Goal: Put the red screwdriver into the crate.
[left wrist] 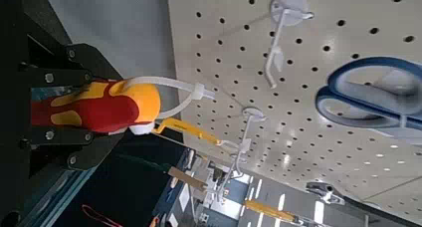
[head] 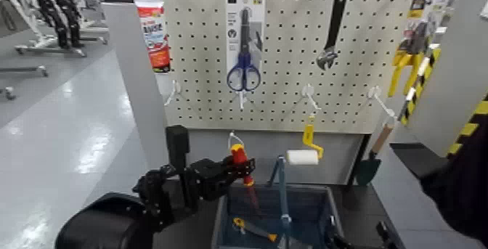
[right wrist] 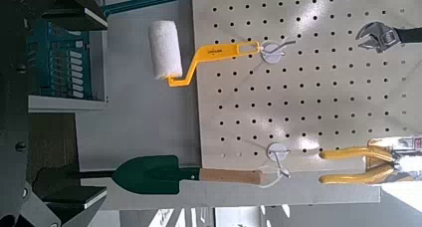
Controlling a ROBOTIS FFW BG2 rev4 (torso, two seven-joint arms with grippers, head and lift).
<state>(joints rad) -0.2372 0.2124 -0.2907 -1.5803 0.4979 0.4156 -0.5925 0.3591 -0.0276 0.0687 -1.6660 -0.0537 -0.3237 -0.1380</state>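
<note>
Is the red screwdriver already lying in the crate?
No, the left gripper holds the screwdriver upright, its handle above the crate's rim.

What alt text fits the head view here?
Black left end effector grips a red-and-yellow-handled screwdriver, its shaft pointing down over a blue-grey plastic crate with an upright handle bar. Behind, a pale pegboard displays blue-handled scissors and a black-handled adjustable wrench.

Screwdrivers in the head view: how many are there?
1. The red screwdriver is held in the left gripper, shaft pointing down over the crate. Others could be hidden in the crate.
</note>
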